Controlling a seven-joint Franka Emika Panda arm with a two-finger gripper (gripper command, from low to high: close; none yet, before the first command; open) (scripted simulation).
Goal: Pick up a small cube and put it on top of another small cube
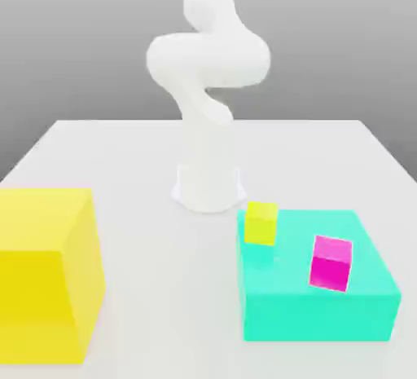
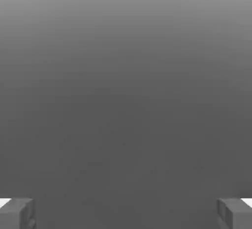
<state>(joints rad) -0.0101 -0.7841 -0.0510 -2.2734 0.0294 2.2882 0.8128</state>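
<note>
gripper [image 2: 126, 213] fingers spread wide on grey haze. nearest, a yellow block [image 1: 45, 271]; magenta cube [image 1: 331, 262] and lime cube [image 1: 261, 222] sit on the turquoise block [image 1: 326, 304]. both look rigid and light; grip opposite flat faces.

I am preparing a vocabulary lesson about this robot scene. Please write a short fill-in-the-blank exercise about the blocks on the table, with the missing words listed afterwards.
1. The lime cube and the pink cube both sit on top of the big ____ block.
2. The big block at the exterior view's left is ____.
3. In the hand view, the two fingers of the pincer stand far apart, so the pincer is ____.
4. The white arm stands on a ____ table.

Missing words: turquoise; yellow; open; white
</note>
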